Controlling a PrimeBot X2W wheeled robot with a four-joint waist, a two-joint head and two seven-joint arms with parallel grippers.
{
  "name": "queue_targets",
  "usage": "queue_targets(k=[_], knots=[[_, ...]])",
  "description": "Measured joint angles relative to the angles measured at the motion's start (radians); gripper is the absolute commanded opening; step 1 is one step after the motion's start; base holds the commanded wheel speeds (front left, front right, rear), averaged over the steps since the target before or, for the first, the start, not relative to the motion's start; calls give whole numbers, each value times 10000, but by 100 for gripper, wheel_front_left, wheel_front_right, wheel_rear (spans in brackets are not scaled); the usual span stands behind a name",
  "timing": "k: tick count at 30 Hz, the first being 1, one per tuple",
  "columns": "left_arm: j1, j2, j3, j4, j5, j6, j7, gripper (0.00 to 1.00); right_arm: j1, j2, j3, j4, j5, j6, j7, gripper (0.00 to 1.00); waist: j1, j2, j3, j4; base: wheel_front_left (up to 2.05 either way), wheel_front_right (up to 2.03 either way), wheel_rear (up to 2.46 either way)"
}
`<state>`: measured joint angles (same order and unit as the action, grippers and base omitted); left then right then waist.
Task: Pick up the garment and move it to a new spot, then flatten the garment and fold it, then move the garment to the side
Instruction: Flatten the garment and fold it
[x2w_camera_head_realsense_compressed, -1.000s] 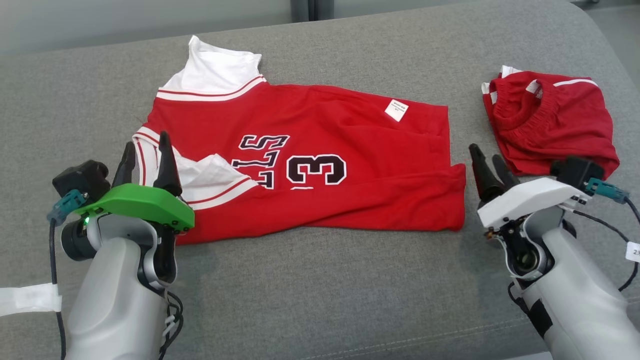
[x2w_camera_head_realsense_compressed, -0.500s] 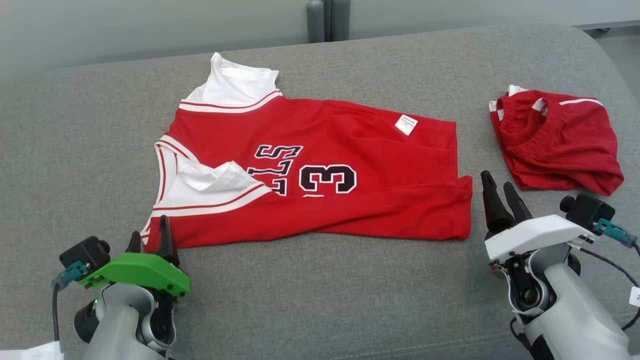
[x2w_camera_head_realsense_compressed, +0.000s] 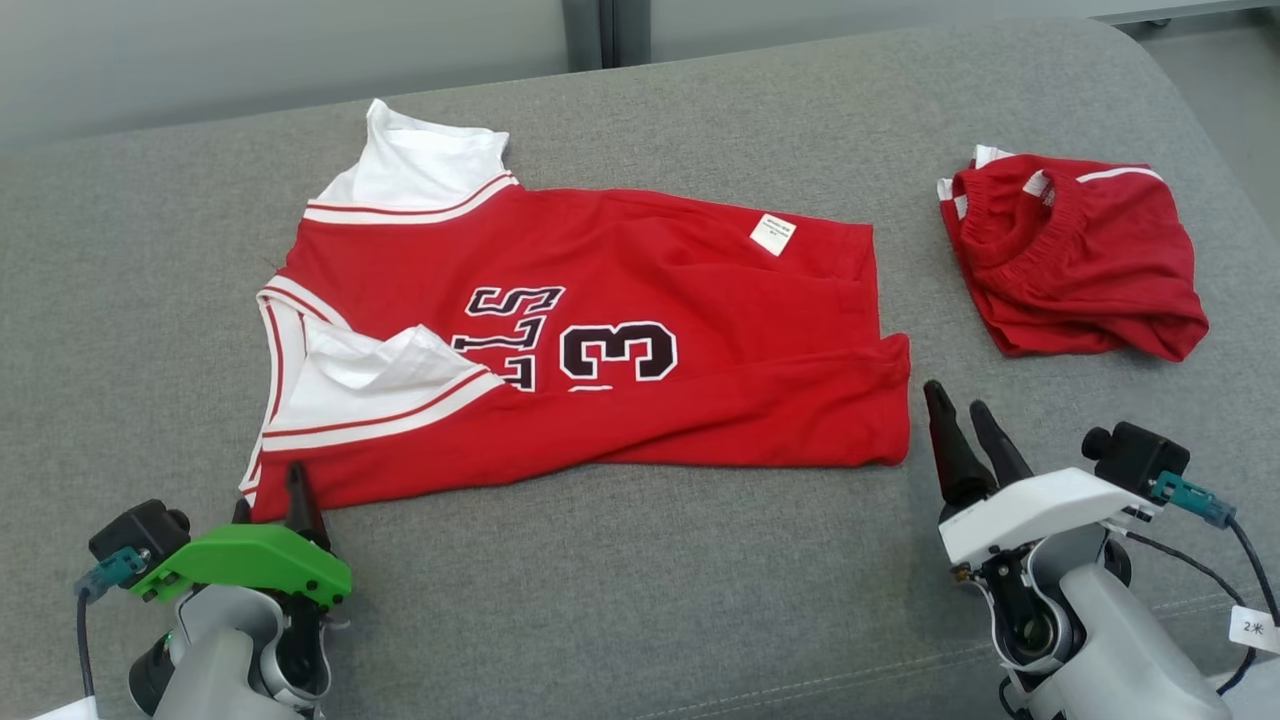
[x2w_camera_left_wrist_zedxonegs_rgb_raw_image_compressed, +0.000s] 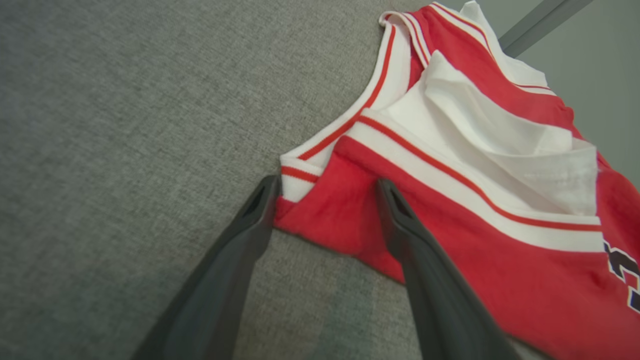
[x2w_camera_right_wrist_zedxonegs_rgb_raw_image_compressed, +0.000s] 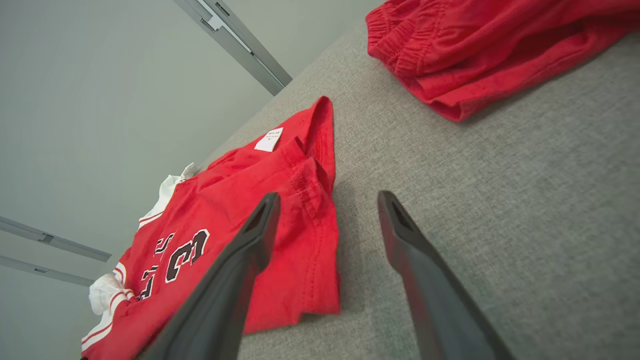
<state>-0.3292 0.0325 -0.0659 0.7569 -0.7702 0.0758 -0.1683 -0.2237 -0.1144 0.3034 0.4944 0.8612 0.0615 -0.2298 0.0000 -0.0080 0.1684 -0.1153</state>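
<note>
Red sleeveless jersey (x2w_camera_head_realsense_compressed: 600, 340), white trim with thin red stripes, black-and-white number 3 and partial lettering: spread across the middle of a grey woven cushion top (x2w_camera_head_realsense_compressed: 640, 600), neck and armholes toward the robot's left, hem toward its right. Near long edge folded up over the front, hiding the lower edge of the number. White inner fabric exposed at the near armhole and at the far left corner. Small white label (x2w_camera_head_realsense_compressed: 772, 233) on the red cloth near the far hem. Crumpled red shorts (x2w_camera_head_realsense_compressed: 1075, 260), elastic waistband and white stripes, on the same cushion at far right, apart from the jersey. Left gripper (x2w_camera_head_realsense_compressed: 270, 492), green housing, at lower left in the head view, at the jersey's near left corner; fingers spread wide, gripping nothing. From the left wrist: that corner framed between the two dark fingers, one tip beside the striped trim, the other over red cloth; contact not determinable. Right gripper (x2w_camera_head_realsense_compressed: 953, 397), white housing, at lower right, just beside the near hem corner; fingers likewise parted, empty. From the right wrist: one finger across the red hem, the other over bare grey weave. Pale wall (x2w_camera_head_realsense_compressed: 250, 60) behind the cushion.
</note>
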Motion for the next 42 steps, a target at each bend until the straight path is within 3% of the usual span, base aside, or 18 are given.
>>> queue_targets(k=[1, 2, 5, 6, 7, 21, 22, 25, 27, 32, 33, 34, 42], knots=[[-26, 6, 0, 23, -4, 8, -13, 98, 90, 2, 6, 4, 0, 0, -2, 100, 1, 0, 20, -18, 0, 0, 0], [-58, 8, 4, 29, -15, 8, -13, 87, 156, 6, 35, 23, 0, 0, -2, 100, 0, 0, 35, -29, 0, 0, 0], [-182, 6, -8, 46, -17, 8, -113, 29, 299, 84, 280, 71, -65, 4, -2, 100, 0, 0, 51, -26, 0, 0, 0], [-213, 4, -17, 40, -15, 6, -182, 3, 315, 138, 374, 107, -123, 8, -2, 100, 0, 0, 54, -20, 0, 0, 0], [-242, 2, -36, 36, -15, -6, -211, 0, 324, 186, 474, 142, -174, 15, 0, 100, 0, 0, 56, -12, 0, 0, 0], [-657, -67, -397, -583, 10, -476, -629, 0, 255, 265, 838, 974, -244, 4, 194, 100, 1, 0, 174, 438, 0, 0, 0], [-657, -71, -407, -602, 10, -506, -629, 0, 243, 280, 815, 1011, -199, 12, 194, 96, 0, 0, 180, 491, 0, 0, 0], [-656, -73, -412, -619, 21, -514, -633, 0, 160, 337, 686, 1177, -29, 27, 194, 73, 0, 0, 186, 642, 0, 0, 0], [-653, -77, -403, -625, 19, -541, -700, 0, 87, 374, 625, 1304, 117, 86, 215, 49, 0, 0, 172, 725, 0, 0, 0], [-639, -84, -337, -685, 19, -552, -719, 0, 38, 474, 625, 1501, 384, 192, 339, 20, 0, 0, 97, 802, 0, 0, 0], [-630, -86, -322, -694, 19, -558, -721, 0, 26, 491, 635, 1542, 439, 215, 374, 4, 0, 0, 85, 798, 0, 0, 0], [-606, -88, -297, -696, 19, -591, -740, 0, 8, 500, 642, 1586, 470, 224, 372, 0, 0, 0, 65, 789, 0, 0, 0], [-115, -92, -253, -911, 19, -738, -792, 0, -1, 470, 368, 1532, 552, 412, 174, 0, 0, 0, -258, 633, 0, 0, 0]])
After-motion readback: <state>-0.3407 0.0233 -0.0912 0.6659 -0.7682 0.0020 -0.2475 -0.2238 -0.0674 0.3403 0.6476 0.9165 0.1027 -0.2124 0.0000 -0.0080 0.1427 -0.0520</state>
